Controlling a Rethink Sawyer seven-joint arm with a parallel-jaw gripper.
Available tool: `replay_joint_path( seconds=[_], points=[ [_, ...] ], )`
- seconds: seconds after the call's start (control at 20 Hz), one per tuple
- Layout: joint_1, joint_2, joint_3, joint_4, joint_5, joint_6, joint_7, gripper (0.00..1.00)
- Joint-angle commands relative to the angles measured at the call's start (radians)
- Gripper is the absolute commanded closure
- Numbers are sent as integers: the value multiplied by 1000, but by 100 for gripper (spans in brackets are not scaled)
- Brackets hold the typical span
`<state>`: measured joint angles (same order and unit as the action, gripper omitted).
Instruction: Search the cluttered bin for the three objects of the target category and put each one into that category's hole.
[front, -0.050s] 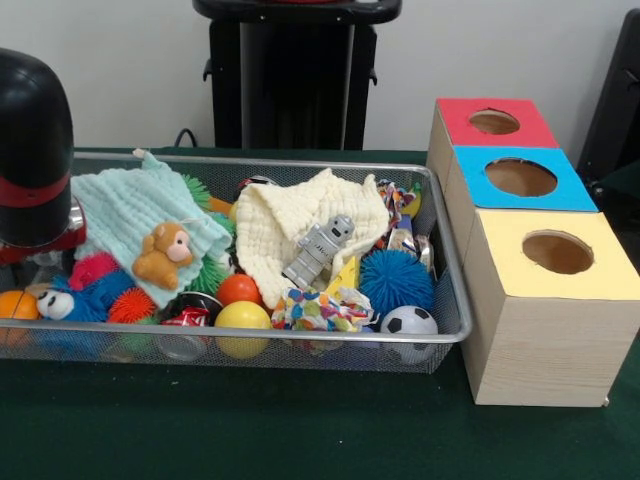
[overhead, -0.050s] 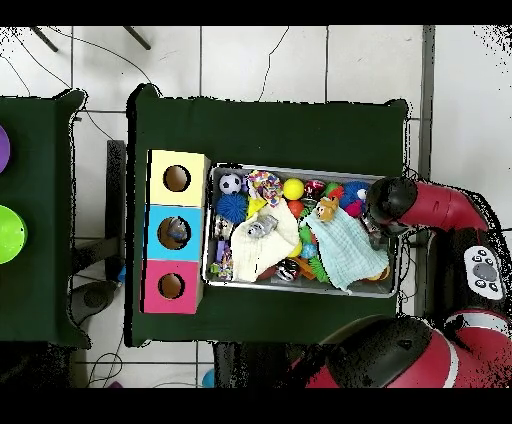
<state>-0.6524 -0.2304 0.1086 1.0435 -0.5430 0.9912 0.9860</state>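
Note:
A wire mesh bin (front, -0.050s: 300, 338) (overhead, -0.050s: 300, 292) holds a jumble of toys. On a cream cloth (front, -0.050s: 285, 225) (overhead, -0.050s: 265, 252) lies a grey robot figure (front, -0.050s: 318, 250) (overhead, -0.050s: 262, 228). A brown plush animal (front, -0.050s: 165, 255) (overhead, -0.050s: 326, 210) rests on a mint cloth (front, -0.050s: 125, 210) (overhead, -0.050s: 347, 252). Along the front are a yellow ball (front, -0.050s: 243, 322), an orange ball (front, -0.050s: 238, 288), a blue spiky ball (front, -0.050s: 396, 280) and a small soccer ball (front, -0.050s: 409, 325). The arm's black and red wrist (front, -0.050s: 35, 150) (overhead, -0.050s: 386, 200) hangs over the bin's end by the mint cloth, hiding the gripper's tip.
Beside the bin stand three wooden boxes with round holes: yellow top (front, -0.050s: 600, 275) (overhead, -0.050s: 160, 165), blue top (front, -0.050s: 575, 195) (overhead, -0.050s: 155, 232), red top (front, -0.050s: 450, 115) (overhead, -0.050s: 155, 285). Something grey shows inside the blue box's hole in the overhead view. Green cloth covers the table (front, -0.050s: 300, 430).

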Motion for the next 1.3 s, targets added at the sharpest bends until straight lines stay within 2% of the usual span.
replay_joint_path(
  seconds=[0.05,0.25,0.45,0.55,0.7,0.95,1.3],
  points=[
    [-5,28,-8,8,-80,104,-166,0],
    [1,19,-14,5,-74,146,-172,0],
    [-7,-26,11,42,-24,230,-203,0],
    [5,-38,-1,43,-26,280,-203,0],
    [4,-25,0,37,-33,301,-193,0],
    [-16,-2,27,37,-36,273,-190,0],
    [-70,41,77,64,-21,167,-211,0]
  ],
)
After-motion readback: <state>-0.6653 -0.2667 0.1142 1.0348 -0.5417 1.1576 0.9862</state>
